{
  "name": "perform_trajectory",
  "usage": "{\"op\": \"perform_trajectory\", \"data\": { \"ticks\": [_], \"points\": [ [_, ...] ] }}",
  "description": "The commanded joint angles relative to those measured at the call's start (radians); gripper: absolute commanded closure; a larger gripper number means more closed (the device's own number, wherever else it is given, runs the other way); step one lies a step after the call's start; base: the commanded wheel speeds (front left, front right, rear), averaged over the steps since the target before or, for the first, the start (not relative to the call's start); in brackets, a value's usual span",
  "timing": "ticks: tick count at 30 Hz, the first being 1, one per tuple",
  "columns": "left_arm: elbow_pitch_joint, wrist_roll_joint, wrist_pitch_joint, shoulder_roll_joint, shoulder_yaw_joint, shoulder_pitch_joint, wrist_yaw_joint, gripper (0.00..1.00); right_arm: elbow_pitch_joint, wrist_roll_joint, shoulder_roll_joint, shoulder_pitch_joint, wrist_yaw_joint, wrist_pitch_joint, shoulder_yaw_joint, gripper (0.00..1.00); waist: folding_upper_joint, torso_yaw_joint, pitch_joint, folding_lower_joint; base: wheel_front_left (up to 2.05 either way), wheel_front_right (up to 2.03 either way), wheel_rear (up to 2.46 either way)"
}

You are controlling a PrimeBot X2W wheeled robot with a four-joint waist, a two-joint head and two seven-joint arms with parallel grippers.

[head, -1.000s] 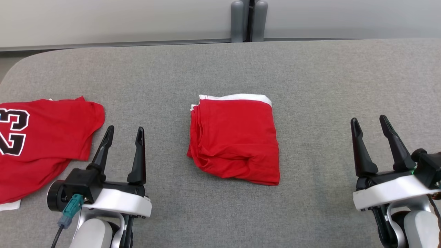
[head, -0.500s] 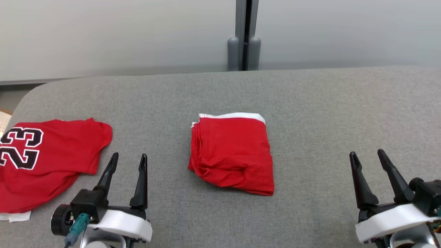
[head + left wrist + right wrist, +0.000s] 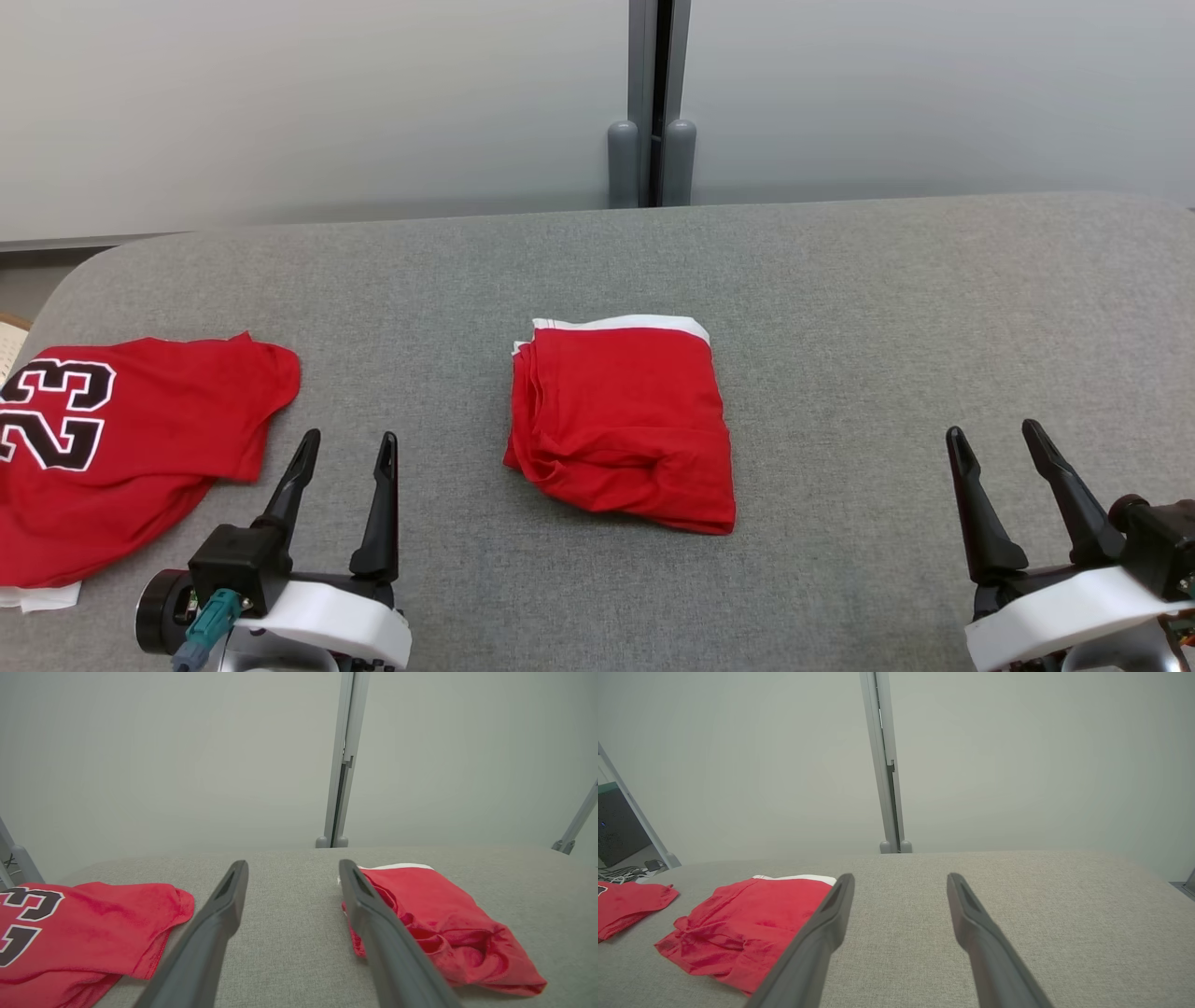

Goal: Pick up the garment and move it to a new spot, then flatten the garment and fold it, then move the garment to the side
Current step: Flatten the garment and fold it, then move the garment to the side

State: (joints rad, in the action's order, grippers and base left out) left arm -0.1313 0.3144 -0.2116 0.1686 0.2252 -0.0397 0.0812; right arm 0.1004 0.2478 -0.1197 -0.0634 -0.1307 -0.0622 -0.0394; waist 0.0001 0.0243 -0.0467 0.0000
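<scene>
The grey cloth desk spans the lower part of the head view. At its left edge a red jersey lies loosely spread, its black 23 cut off by the frame edge. The folded red garment, with a white strip along its far edge, sits at frame centre, apart from both arms. The left fingers at lower left and the right fingers at lower right are spread and hold nothing. The left wrist view shows the garment's bunched near edge. The right wrist view shows cables at its left edge.
</scene>
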Motion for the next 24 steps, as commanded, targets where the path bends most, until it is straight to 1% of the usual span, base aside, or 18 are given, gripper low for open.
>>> {"op": "perform_trajectory", "data": {
  "ticks": [1, 17, 24],
  "points": [
    [0.005, 0.006, -0.003, 0.003, -0.005, 0.003, 0.009, 0.00, 0.003, 0.001, -0.004, -0.001, 0.000, 0.002, 0.004, 0.00, -0.0001, 0.000, -0.005, 0.0000, 0.00, 0.00, 0.00],
    [0.009, 0.017, -0.012, 0.006, 0.001, -0.020, 0.016, 0.00, 0.007, -0.008, 0.002, 0.014, 0.000, -0.005, 0.011, 0.00, -0.0001, 0.013, -0.025, 0.0000, 0.00, 0.00, 0.00],
    [0.013, 0.018, -0.019, -0.001, 0.009, -0.045, 0.010, 0.00, -0.001, -0.007, -0.004, 0.030, 0.000, -0.010, 0.021, 0.00, -0.0001, 0.043, -0.053, 0.0000, 0.00, 0.00, 0.00]
  ]
}}
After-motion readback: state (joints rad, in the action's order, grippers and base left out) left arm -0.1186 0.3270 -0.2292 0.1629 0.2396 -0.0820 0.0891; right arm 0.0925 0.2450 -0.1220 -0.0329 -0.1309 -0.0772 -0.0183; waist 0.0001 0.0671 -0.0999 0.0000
